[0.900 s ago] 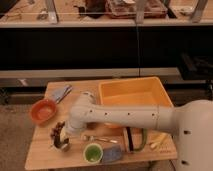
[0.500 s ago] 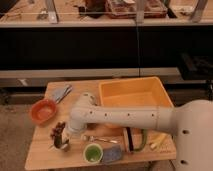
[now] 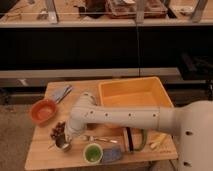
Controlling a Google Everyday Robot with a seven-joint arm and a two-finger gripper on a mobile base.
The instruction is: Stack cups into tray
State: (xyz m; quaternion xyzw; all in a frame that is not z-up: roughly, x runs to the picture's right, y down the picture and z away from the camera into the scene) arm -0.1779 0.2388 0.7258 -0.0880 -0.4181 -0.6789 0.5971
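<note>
On the wooden table [image 3: 37, 152] I see an orange-red bowl [image 3: 44, 111] at left, a grey cloth [image 3: 61, 93] behind it, and a metal utensil [image 3: 97, 139] and blue sponge [image 3: 112, 154] right of my pincer [image 3: 62, 144], down front-left.

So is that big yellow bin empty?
Empty: the visible floor of the bin looks bare. The green cup stands on the table, and the gripper is at the grey cup nearby.

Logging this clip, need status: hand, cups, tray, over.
Hand shut on grey cup, near-left of table. Green cup free beside it. Neither in tray; fork lies toward tray.
</note>
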